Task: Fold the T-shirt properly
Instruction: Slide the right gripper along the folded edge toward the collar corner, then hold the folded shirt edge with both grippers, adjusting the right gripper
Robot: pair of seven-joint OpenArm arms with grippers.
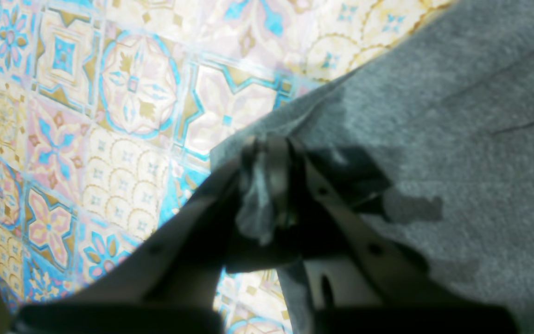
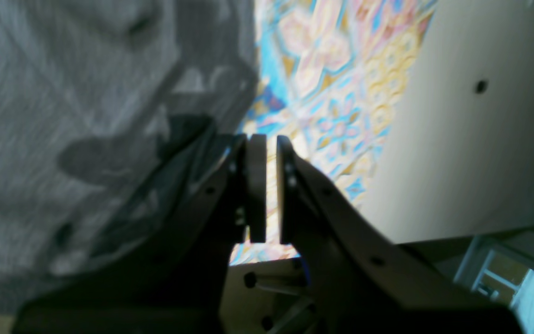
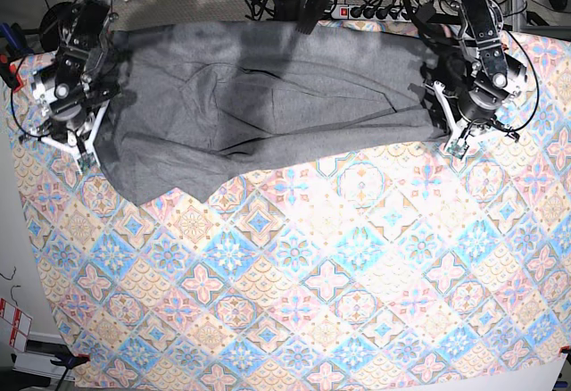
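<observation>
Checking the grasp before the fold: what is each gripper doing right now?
Left gripper: shut on an edge of the T-shirt.
Right gripper: shut, nothing between its pads, T-shirt beside it.

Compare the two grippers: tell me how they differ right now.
The left gripper is clamped on a bunched fold of the plain heather-grey T-shirt; the right gripper holds nothing, with patterned tablecloth showing through the narrow slit between its pads. In the base view they sit at opposite ends of the shirt. Both have dark, nearly closed jaws.
</observation>
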